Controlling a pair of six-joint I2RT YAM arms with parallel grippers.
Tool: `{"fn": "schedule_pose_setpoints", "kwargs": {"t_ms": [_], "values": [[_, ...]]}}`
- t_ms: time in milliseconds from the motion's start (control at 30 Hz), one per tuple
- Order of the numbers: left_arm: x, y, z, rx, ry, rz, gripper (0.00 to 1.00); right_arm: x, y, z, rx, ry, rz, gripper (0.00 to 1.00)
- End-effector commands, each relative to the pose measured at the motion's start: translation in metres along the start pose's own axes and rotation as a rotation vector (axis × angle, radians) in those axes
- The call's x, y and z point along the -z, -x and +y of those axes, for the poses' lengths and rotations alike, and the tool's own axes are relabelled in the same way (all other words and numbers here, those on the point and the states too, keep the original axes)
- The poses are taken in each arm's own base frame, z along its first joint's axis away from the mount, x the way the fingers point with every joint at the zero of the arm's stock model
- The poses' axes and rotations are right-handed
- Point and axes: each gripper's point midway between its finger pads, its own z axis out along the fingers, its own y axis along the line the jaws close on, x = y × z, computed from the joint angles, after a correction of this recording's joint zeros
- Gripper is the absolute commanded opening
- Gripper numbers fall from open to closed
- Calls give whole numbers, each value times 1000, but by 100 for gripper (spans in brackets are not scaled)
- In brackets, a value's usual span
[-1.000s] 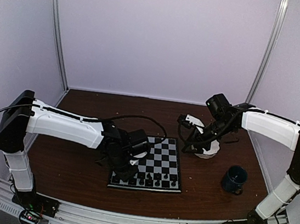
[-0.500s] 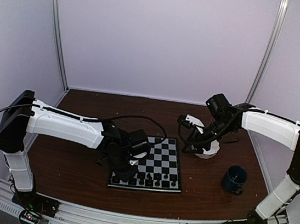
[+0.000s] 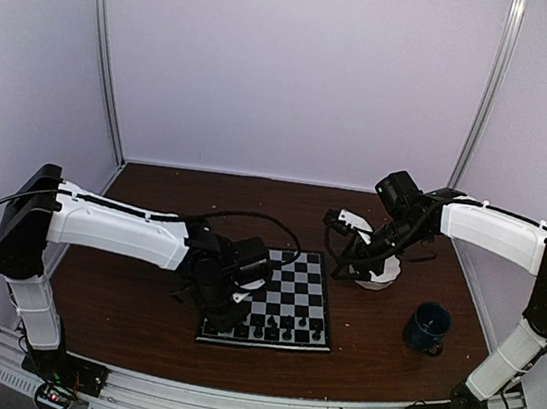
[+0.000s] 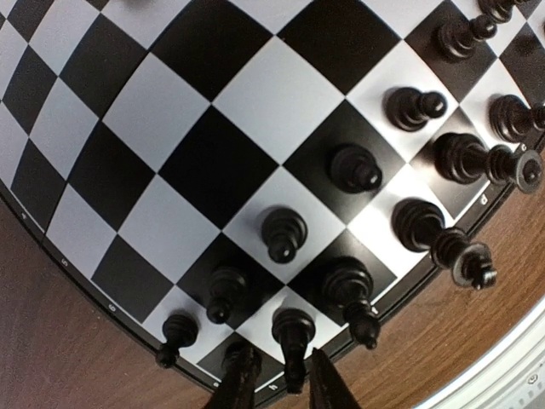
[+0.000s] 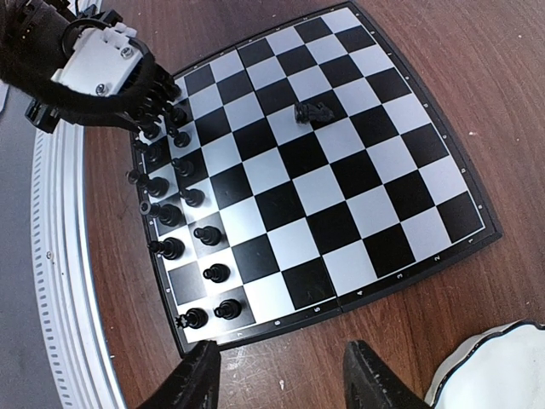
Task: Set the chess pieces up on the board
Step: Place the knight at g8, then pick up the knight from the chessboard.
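The left hand [image 4: 283, 375] stands with its fingers slightly parted on either side of a black chess piece [image 4: 292, 328] on the edge row of the board [image 4: 213, 162], where the other chess pieces [image 5: 183, 230] stand in two rows. The right hand [image 5: 281, 383] hangs wide open and empty near the white bowl [image 5: 502, 366]. One toppled piece [image 5: 313, 112] lies mid-board.

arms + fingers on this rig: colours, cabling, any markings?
Left arm and right arm: white shell links, black joints and wrists. A thin black cable runs loose along the left one. The fingers are plain black, tapered. No markings legible.
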Motion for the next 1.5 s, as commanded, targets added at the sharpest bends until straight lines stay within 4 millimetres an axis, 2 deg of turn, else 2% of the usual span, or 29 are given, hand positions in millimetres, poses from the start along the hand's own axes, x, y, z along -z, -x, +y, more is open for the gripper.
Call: {"fn": "schedule_pose_setpoints", "kwargs": {"t_ms": [0, 100, 200, 267, 467, 600, 733, 867, 1200, 1467], "values": [[48, 22, -3, -17, -13, -101, 25, 7, 6, 1, 18, -11, -8, 52], [77, 44, -1, -35, -6, -196, 29, 7, 6, 2, 21, -12, -11, 52], [87, 68, 10, -38, 5, -251, 34, 8, 7, 2, 23, -15, -13, 52], [83, 83, 20, -28, 1, -263, 35, 8, 7, 2, 22, -16, -11, 52], [54, 120, 45, 102, -73, -289, 40, 12, 5, 1, 36, -45, -9, 52], [39, 137, 43, 146, -93, -293, 43, 15, 3, 0, 46, -63, -10, 52], [15, 144, 34, 156, -126, -257, 44, 15, 3, -1, 49, -69, -9, 52], [-2, 147, 37, 169, -132, -226, 44, 14, 2, 0, 48, -61, -10, 52], [-26, 151, 46, 177, -119, -170, 44, 12, 0, 0, 47, -56, -4, 52], [-39, 142, 51, 186, -85, -121, 36, 10, -2, -1, 47, -55, 0, 53]]}}
